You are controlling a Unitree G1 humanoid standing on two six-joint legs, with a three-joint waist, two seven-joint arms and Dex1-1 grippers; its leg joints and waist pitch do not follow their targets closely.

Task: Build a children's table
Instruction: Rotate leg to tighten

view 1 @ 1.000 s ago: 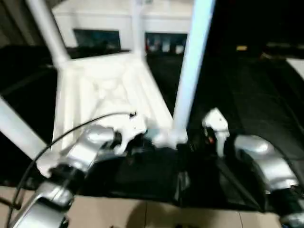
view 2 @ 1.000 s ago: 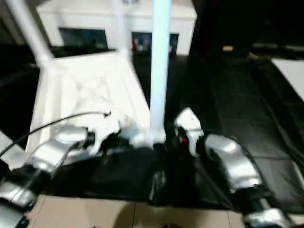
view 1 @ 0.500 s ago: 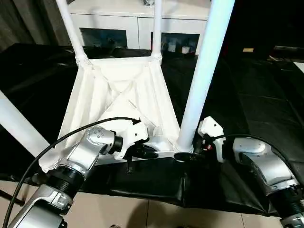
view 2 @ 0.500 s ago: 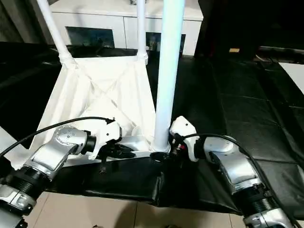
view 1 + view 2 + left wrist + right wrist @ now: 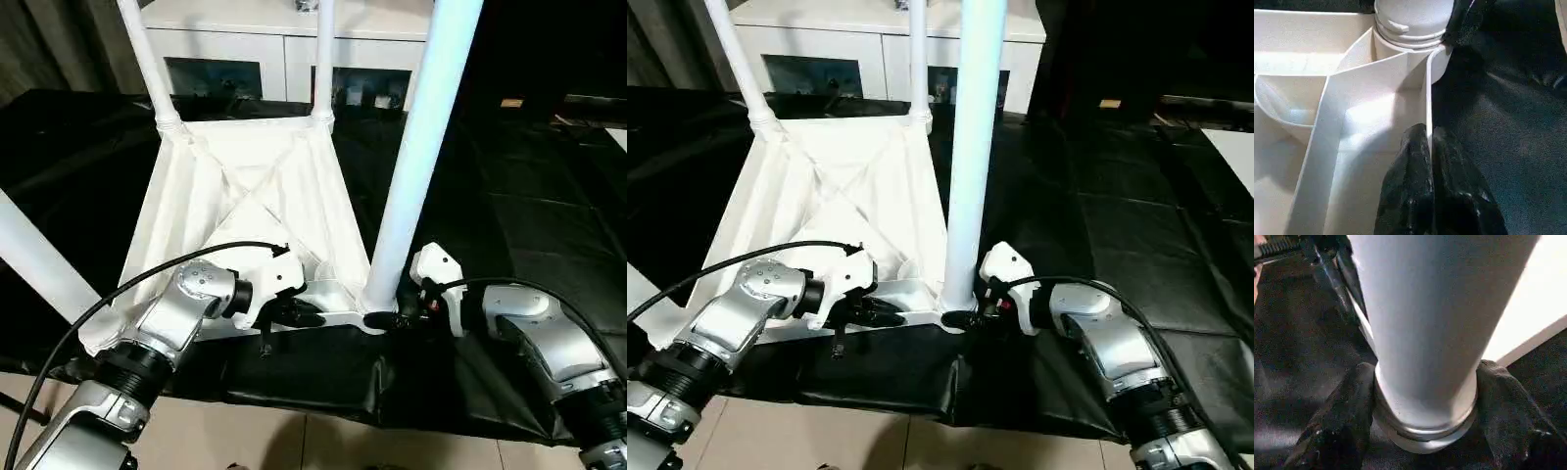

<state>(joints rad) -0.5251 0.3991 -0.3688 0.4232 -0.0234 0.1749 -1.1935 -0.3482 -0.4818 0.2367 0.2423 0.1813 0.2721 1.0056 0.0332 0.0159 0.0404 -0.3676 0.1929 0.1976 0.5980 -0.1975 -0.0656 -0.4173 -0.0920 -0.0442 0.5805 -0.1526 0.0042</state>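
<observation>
Upside down on a black-draped counter (image 5: pixel 509 225), the white tabletop (image 5: pixel 245 211) of a children's table lies with its ribbed underside facing up and its legs pointing toward the ceiling. Two far legs (image 5: pixel 147 64) rise from the far corner sockets, in front of a white cabinet (image 5: pixel 284 49) with dark glass doors. A third leg (image 5: pixel 34 264) slants out past the robot's left arm. The near leg (image 5: pixel 416 166) stands upright in the socket at the corner of the tabletop closest to the robot's right arm.

The left hand (image 5: pixel 294 315) is pressed together on the thin near rim of the tabletop, one black finger (image 5: pixel 1410 181) inside the wall and the other outside it, as the left wrist view shows. That same view shows the round corner socket (image 5: pixel 1410 29) just beyond the pinched edge, with the leg's base seated in it.

The right hand (image 5: pixel 972 317) sits at the foot of the near leg, where the tube meets the socket. In the right wrist view its two black fingers (image 5: pixel 1347 416) stand apart on either side of the leg's flared end (image 5: pixel 1425 431), close against it; whether they are actually squeezing it cannot be told. A tiled floor (image 5: pixel 255 441) shows below the counter's front edge.
</observation>
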